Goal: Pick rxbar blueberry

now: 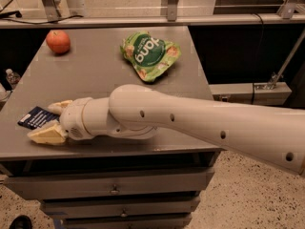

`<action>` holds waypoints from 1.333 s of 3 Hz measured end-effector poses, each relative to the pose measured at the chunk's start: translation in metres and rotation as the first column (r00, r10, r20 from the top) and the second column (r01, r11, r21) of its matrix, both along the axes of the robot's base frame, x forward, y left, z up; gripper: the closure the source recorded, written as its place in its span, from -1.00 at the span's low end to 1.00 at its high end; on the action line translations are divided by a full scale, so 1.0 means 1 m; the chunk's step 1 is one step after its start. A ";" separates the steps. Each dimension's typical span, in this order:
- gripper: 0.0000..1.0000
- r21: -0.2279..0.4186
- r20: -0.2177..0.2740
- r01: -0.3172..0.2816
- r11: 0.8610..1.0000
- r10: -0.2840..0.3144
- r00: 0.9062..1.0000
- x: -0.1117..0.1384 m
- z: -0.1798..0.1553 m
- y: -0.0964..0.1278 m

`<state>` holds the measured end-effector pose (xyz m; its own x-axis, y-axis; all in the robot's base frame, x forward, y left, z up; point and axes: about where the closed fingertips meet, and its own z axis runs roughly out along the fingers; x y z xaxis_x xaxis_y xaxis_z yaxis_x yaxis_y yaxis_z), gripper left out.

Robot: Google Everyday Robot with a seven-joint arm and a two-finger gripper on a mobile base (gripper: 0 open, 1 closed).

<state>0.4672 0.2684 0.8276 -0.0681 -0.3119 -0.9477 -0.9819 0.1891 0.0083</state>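
The rxbar blueberry point(36, 117) is a flat dark navy wrapper with white print, lying near the front left corner of the grey table point(95, 75). My gripper point(41, 122) is low over the table at that corner. It is open, with one cream finger point(59, 106) behind the bar and the other finger point(46, 135) in front of it. The bar's right end lies between the fingers and its left end sticks out. The bar rests on the table.
A red apple point(58, 41) sits at the back left of the table. A green snack bag point(148, 54) lies at the back middle. My white arm point(200, 128) crosses the front right of the table. Drawers point(112, 190) are below the front edge.
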 end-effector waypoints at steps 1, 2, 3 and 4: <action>0.30 0.005 0.007 0.009 1.000 -0.009 1.000 0.002 0.001 0.000; 0.77 -0.002 0.021 0.013 1.000 -0.013 1.000 0.006 0.006 -0.003; 1.00 -0.012 0.042 0.007 1.000 -0.006 0.999 0.015 0.019 -0.011; 1.00 0.011 0.052 -0.007 1.000 0.007 0.999 0.035 0.038 -0.028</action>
